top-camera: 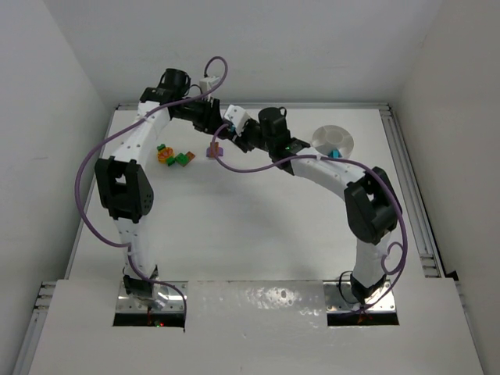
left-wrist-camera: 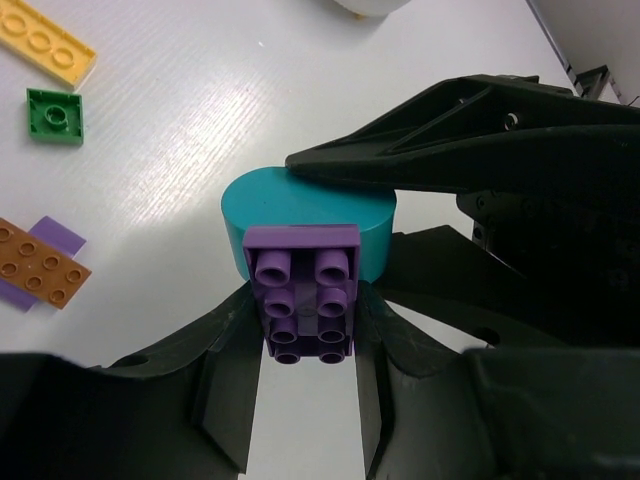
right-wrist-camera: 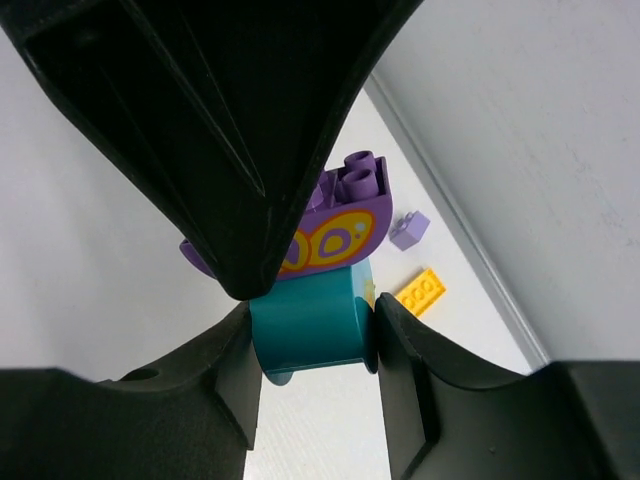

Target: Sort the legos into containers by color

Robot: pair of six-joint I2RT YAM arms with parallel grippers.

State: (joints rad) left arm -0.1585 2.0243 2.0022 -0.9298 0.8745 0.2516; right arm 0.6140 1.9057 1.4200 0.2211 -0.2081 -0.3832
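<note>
Studs facing the left wrist camera, the purple brick (left-wrist-camera: pixel 303 285) is pinched by its two sides in the left claw (left-wrist-camera: pixel 307 325), both fingers pressed against it. Its far end meets a teal block (left-wrist-camera: pixel 308 215) with a rounded back, and one finger of the right claw lies across that block's far edge.

In the right wrist view the teal block (right-wrist-camera: pixel 310 320) is squeezed between the fingers of the right claw (right-wrist-camera: pixel 313 345). The purple brick (right-wrist-camera: pixel 340 235) sits directly on top of it, showing a side printed in yellow and orange. A finger of the left claw fills the upper part of that view. The two bricks touch and look joined.

From above, both claws meet at the far middle of the tabletop (top-camera: pixel 258 226), with the purple brick (top-camera: pixel 212 150) hidden between them. The pair hangs over the surface.

In the left wrist view loose legos lie to the left of the claws:
- a yellow plate (left-wrist-camera: pixel 45 42)
- a green tile (left-wrist-camera: pixel 55 114) just beside it
- an orange plate (left-wrist-camera: pixel 38 262) lying across a flat purple piece (left-wrist-camera: pixel 62 236)

From overhead the yellow plate and green tile are hidden under the right claw. The right wrist view also shows a small lilac brick (right-wrist-camera: pixel 410 230) and the yellow plate (right-wrist-camera: pixel 420 290) on the tabletop beyond the claws.

Well apart, at the far right, stands the white dish (top-camera: pixel 332 134). A small teal lego (top-camera: pixel 334 153) is at its near rim, and I cannot tell which compartment it is in.
</note>
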